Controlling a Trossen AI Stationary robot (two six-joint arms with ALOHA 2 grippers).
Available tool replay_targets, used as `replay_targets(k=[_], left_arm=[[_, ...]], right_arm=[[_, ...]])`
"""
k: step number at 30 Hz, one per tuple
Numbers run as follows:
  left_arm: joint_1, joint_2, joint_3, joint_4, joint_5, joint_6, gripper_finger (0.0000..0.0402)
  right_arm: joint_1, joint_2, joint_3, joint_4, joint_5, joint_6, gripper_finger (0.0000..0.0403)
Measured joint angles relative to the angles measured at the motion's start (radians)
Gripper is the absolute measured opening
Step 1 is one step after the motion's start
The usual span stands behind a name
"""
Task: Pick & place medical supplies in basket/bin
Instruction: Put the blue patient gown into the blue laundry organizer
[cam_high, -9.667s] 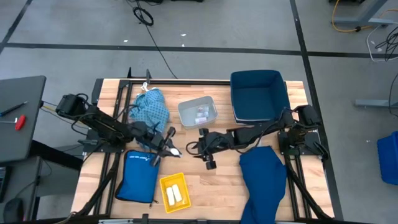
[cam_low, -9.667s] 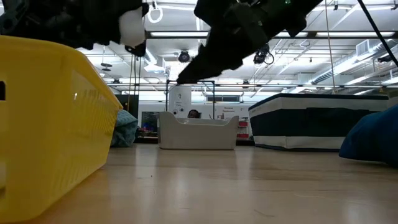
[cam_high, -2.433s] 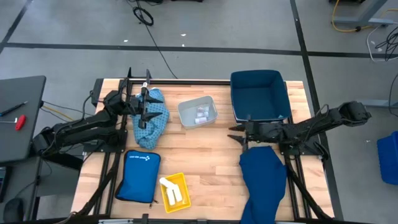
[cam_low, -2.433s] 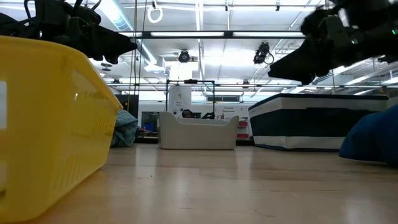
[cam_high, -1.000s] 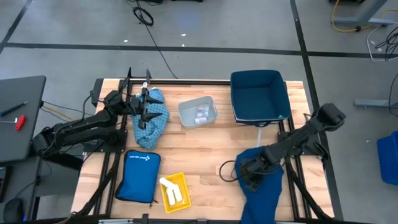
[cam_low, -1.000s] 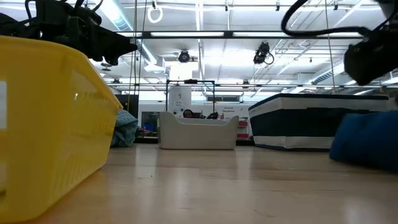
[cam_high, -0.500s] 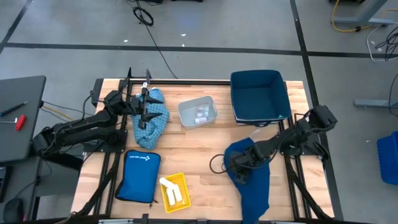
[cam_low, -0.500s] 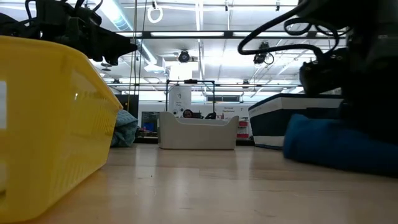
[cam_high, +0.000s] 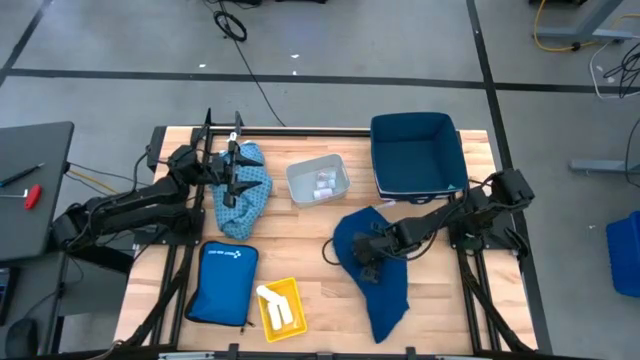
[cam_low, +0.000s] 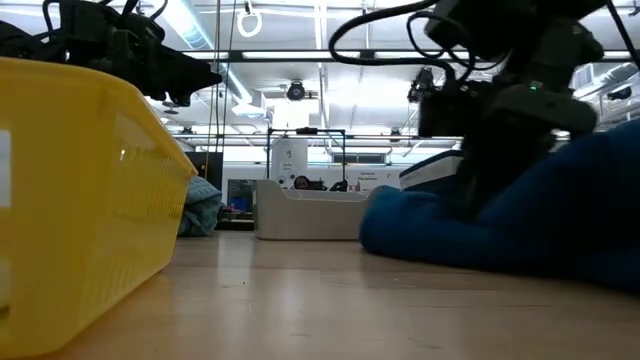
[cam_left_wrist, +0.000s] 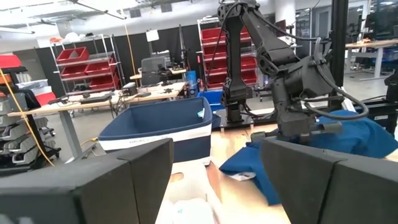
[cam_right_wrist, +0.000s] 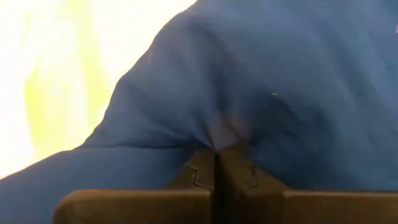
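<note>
Cloth pinched and bunched mid-counter

Navy cloth (cam_high: 372, 268) sits bunched on the counter (cam_high: 310, 235) between the grey bin (cam_high: 318, 180) and the yellow basket (cam_high: 278, 306). The right hand (cam_high: 366, 258) is clamped shut on a fold, pads (cam_right_wrist: 233, 167) meeting, so the fabric puckers right at its tips, probably for hauling it binward. Left hand (cam_high: 234, 170) waits spread apart over the patterned cloth (cam_high: 243, 185)

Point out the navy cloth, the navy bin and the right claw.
navy cloth (cam_high: 385, 295): high view, on the flat trailing end.
navy bin (cam_high: 415, 150): high view, on the inside floor.
right claw (cam_right_wrist: 216, 163): right wrist view, at the shut fingertips pinching the cloth.
</note>
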Motion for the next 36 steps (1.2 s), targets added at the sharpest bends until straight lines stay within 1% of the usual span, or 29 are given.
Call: replay_targets(k=[7,13,18,21,22,24,28,32,36], left_arm=[[0.0,0.0,0.0,-0.001,-0.016,0.0,0.0246],[0.0,0.0,0.0,-0.001,-0.016,0.0,0.0246],[0.0,0.0,0.0,-0.001,-0.016,-0.007,0.0246],[0.0,0.0,0.0,-0.001,-0.016,-0.022,0.0246],[0.0,0.0,0.0,-0.002,-0.015,-0.026,0.0246],[0.0,0.0,0.0,-0.009,-0.013,-0.028,0.0246],[0.0,0.0,0.0,-0.013,-0.013,-0.029,0.0246],[0.0,0.0,0.0,-0.013,-0.012,-0.03,0.0246],[0.0,0.0,0.0,-0.023,-0.012,-0.03,0.0246]], right_arm=[[-0.012,0.0,0.142,-0.052,0.141,-0.158,0.0001],[0.007,-0.001,0.261,-0.1,0.272,-0.263,0.0001],[0.032,-0.003,0.368,-0.254,0.386,-0.285,0.0],[0.038,-0.003,0.426,-0.341,0.401,-0.28,0.0],[0.04,-0.005,0.436,-0.359,0.397,-0.271,0.0],[0.038,-0.005,0.443,-0.377,0.355,-0.244,0.0],[0.021,-0.005,0.442,-0.386,0.199,-0.182,0.001],[0.007,-0.005,0.427,-0.38,0.009,-0.151,0.0043],[-0.004,-0.005,0.409,-0.376,-0.08,-0.143,0.0092]])
